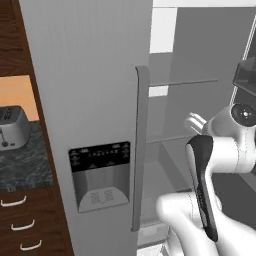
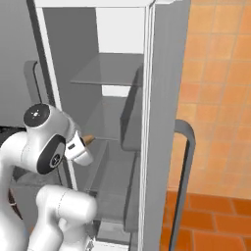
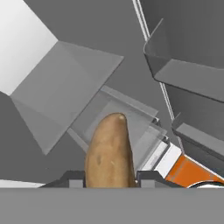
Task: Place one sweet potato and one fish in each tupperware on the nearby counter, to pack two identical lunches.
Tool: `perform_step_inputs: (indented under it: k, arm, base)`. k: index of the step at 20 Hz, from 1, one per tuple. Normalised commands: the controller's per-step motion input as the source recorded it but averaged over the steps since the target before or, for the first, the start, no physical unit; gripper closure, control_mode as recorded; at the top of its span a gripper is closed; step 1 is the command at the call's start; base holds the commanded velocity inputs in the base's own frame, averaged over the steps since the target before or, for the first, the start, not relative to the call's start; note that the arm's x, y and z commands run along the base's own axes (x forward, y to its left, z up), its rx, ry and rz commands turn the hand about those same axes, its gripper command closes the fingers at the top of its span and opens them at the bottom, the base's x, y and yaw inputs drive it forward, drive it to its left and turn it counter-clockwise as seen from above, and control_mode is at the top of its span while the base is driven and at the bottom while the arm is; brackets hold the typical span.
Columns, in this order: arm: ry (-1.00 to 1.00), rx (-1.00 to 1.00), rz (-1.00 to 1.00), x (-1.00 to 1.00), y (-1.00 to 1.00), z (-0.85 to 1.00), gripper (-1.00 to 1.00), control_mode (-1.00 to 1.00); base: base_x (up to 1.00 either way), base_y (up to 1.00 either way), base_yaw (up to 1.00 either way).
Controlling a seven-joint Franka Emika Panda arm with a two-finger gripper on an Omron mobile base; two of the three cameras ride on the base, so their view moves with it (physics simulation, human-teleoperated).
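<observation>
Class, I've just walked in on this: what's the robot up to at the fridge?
The white arm is reaching into the open fridge, its gripper closed on a sweet potato that sticks out between the fingertips. The potato's tip also peeks out past the wrist in the right base view. A stretch of counter with a toaster lies to the left; nothing is packed yet.

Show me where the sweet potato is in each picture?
Left base view: I can't find it; the arm stands in front of the open fridge.
Right base view: sweet potato, a small orange tip past the white wrist, left of middle.
Hand view: bottom middle, between the gripper fingers.
Shared landmark: the fridge shelves.
</observation>
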Motion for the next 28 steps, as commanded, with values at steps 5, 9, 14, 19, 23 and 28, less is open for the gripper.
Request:
perform_step_inputs:
  k: [5, 9, 14, 19, 23, 28]
  arm:
    - [0.00, 0.00, 0.00, 0.00, 0.00, 0.00, 1.00, 1.00]
    - [0.00, 0.00, 0.00, 0.00, 0.00, 0.00, 1.00, 1.00]
    - [0.00, 0.00, 0.00, 0.00, 0.00, 0.00, 1.00, 1.00]
    - [0.00, 0.00, 0.00, 0.00, 0.00, 0.00, 1.00, 1.00]
    - [0.00, 0.00, 0.00, 0.00, 0.00, 0.00, 1.00, 1.00]
    - [0.00, 0.00, 0.00, 0.00, 0.00, 0.00, 1.00, 1.00]
  base:
    - [-0.42, 0.99, 0.14]
    - [-0.01, 1.00, 0.02]
    - [0.08, 1.00, 0.03]
    - [0.14, 1.00, 0.01]
    - [0.18, 1.00, 0.01]
    - [0.24, 1.00, 0.01]
